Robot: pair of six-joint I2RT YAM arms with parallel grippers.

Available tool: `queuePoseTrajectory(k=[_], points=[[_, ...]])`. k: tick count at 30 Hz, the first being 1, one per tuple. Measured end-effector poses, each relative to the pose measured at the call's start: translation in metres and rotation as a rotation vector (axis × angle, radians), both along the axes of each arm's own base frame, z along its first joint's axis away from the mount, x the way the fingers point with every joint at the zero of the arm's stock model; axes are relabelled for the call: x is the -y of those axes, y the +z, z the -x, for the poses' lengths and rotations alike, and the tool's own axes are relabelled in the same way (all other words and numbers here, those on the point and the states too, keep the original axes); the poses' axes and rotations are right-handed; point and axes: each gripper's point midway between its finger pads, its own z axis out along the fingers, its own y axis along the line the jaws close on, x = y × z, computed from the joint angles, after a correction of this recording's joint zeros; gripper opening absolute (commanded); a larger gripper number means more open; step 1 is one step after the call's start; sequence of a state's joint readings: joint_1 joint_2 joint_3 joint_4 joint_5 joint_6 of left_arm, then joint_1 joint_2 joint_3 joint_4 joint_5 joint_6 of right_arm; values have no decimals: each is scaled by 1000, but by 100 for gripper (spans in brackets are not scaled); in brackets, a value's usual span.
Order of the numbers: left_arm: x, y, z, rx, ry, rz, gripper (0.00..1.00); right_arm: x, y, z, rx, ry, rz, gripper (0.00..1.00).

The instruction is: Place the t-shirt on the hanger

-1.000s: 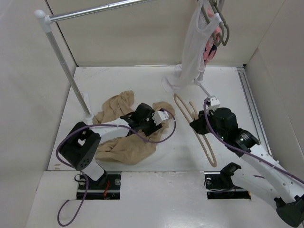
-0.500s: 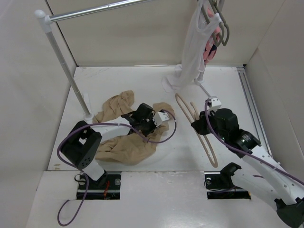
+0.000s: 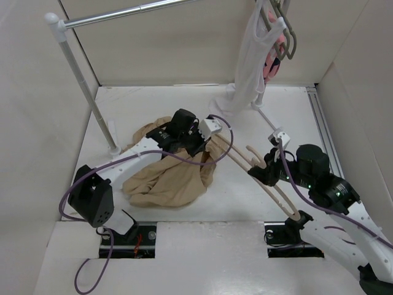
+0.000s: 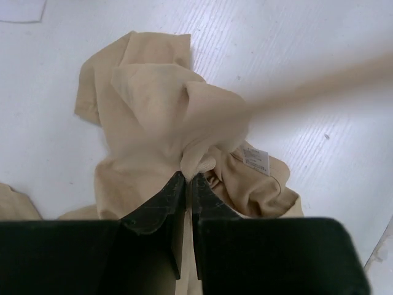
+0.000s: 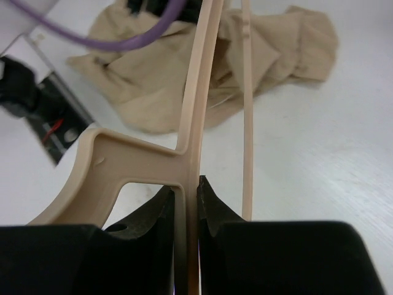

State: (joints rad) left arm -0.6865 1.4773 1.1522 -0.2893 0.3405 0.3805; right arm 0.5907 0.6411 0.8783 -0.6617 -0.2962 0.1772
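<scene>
The tan t-shirt [image 3: 166, 181] lies bunched on the left half of the white table [image 3: 153, 104]. My left gripper [image 3: 202, 149] is shut on a fold near its right edge and holds that fold raised. In the left wrist view the cloth [image 4: 159, 104] is pinched between the jaws of the left gripper [image 4: 188, 178], with a white label beside it. My right gripper [image 3: 265, 174] is shut on the pale beige hanger [image 3: 245, 165]. The hanger slants up-left, and its far end reaches the shirt by the left gripper. In the right wrist view the hanger [image 5: 199, 92] runs straight out from the right gripper [image 5: 186, 187].
A metal clothes rail [image 3: 123, 12] on a slanted pole [image 3: 86, 86] stands at the back left. A white sleeveless top [image 3: 249, 61] and a pink garment [image 3: 270, 64] hang from grey hangers [image 3: 288, 37] at the back right. Beige walls enclose the table.
My left gripper shut on the t-shirt and lifted its fold up and back. My right arm rose and swung the hanger's far end over to the shirt.
</scene>
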Motion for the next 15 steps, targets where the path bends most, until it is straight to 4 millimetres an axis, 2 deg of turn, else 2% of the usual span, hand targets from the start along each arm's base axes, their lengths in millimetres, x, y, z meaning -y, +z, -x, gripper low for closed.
queuePoseTrajectory(k=[3,6,8,15], points=[[-3,-2,-3,-30,14,-8,0,-6,0,22,-30,97,-33,0],[-1,-3,-12,-51,27,-21,0,-7,-13,36,-89,147,-30,0],[1,-4,-17,-60,32,-29,0,-6,-21,44,-125,165,-21,0],[0,-4,-24,-59,45,-34,0,-16,-22,58,-155,237,-82,0]])
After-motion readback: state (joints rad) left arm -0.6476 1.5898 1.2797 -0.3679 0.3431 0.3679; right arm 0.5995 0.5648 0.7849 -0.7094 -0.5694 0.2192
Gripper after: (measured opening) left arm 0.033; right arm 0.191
